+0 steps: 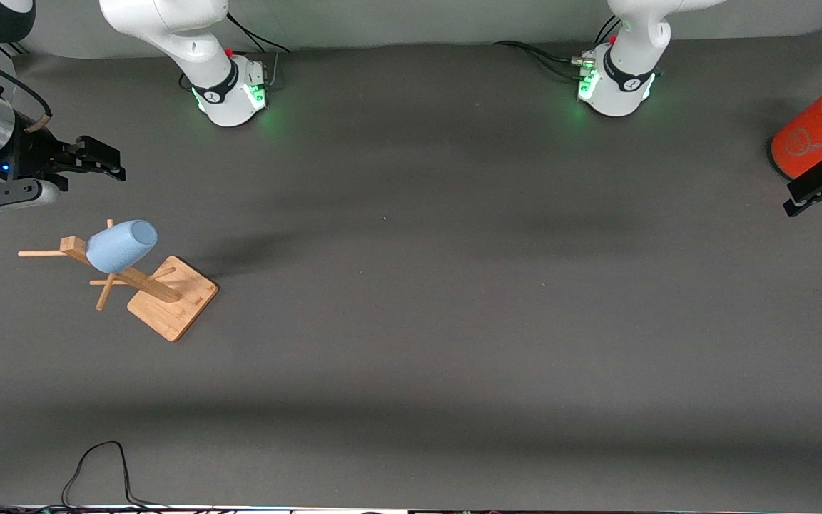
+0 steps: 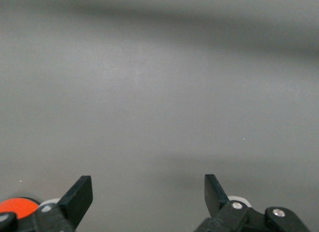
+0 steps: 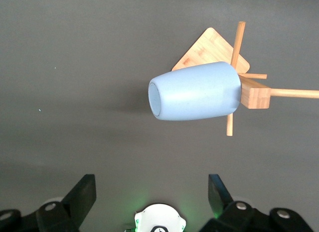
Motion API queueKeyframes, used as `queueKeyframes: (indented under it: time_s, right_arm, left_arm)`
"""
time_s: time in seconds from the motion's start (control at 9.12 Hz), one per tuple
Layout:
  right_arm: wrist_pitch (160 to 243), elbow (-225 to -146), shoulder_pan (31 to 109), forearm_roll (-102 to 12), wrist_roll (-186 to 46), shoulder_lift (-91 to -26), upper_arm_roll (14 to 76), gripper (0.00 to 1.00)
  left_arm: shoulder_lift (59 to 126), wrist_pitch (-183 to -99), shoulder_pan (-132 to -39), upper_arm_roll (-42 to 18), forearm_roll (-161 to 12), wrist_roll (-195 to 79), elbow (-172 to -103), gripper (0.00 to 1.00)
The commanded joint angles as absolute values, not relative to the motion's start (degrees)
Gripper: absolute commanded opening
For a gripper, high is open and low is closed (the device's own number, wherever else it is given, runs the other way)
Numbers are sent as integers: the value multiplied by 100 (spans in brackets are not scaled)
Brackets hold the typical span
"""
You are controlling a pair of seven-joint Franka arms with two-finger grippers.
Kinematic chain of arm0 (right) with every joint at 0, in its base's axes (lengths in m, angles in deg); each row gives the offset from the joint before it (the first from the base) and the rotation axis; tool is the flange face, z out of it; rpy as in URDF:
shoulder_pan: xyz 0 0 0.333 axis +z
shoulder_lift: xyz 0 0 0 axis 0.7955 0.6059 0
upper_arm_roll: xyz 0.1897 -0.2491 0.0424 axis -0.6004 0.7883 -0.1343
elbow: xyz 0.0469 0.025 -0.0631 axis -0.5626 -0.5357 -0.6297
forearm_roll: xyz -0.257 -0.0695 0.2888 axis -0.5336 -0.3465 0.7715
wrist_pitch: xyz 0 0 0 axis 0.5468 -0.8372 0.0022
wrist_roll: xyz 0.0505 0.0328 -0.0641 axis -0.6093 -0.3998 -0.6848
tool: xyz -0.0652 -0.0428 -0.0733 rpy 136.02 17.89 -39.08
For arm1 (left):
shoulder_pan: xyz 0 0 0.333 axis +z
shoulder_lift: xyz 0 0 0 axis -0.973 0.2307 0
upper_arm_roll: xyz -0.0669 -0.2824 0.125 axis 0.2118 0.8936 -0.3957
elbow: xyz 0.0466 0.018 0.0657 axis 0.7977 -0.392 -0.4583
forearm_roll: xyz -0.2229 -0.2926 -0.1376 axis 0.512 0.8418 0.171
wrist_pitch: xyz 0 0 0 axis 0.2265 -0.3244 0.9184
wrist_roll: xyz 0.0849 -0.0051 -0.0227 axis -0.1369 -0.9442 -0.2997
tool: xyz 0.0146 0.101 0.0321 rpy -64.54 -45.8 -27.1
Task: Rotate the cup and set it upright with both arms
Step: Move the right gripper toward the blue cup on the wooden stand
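The light-blue cup (image 1: 122, 245) sits tilted, mouth down, over a peg of a wooden rack (image 1: 172, 300) toward the right arm's end of the table. In the right wrist view the cup (image 3: 194, 91) shows its closed base, with the rack (image 3: 209, 47) under it. My right gripper (image 1: 108, 163) hangs open in the air beside the rack, apart from the cup, and its jaws (image 3: 149, 184) hold nothing. My left gripper (image 1: 800, 198) waits open at the left arm's end of the table, with bare mat between its jaws (image 2: 148, 184).
A large orange can (image 1: 807, 143) with a grey top stands right next to the left gripper, and a bit of it shows in the left wrist view as well (image 2: 15, 206). A black cable (image 1: 97, 464) loops near the table's front edge. The right arm's base (image 3: 159, 219) glows green.
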State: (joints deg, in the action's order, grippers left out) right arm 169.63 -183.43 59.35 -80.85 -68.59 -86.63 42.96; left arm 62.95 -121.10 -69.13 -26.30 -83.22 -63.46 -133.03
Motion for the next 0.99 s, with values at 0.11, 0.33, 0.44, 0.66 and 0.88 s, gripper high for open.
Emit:
queueKeyframes:
  time_s: [0.11,0.33,0.44,0.66,0.88]
  right_arm:
    - [17058,-18345,5947,-8207,-6666,-8721,4279,100]
    - [17058,-18267,5938,-8189,-6657,-8633,4279,100]
    - [17058,-18205,5947,-8137,-6657,-8572,4279,100]
    - [17032,-17951,5965,-8119,-6640,-8387,4253,100]
    - [16848,-17774,5947,-7849,-6002,-8404,4288,100]
  left_arm:
    - [6282,-12215,-7034,-2642,-8377,-6381,-13333,100]
    - [6300,-12400,-6981,-2651,-8377,-6381,-13333,100]
    - [6326,-12479,-6981,-2660,-8386,-6390,-13333,100]
    - [6501,-12838,-6972,-2695,-8386,-6390,-13333,100]
    - [6616,-13068,-6972,-2695,-8395,-6390,-13324,100]
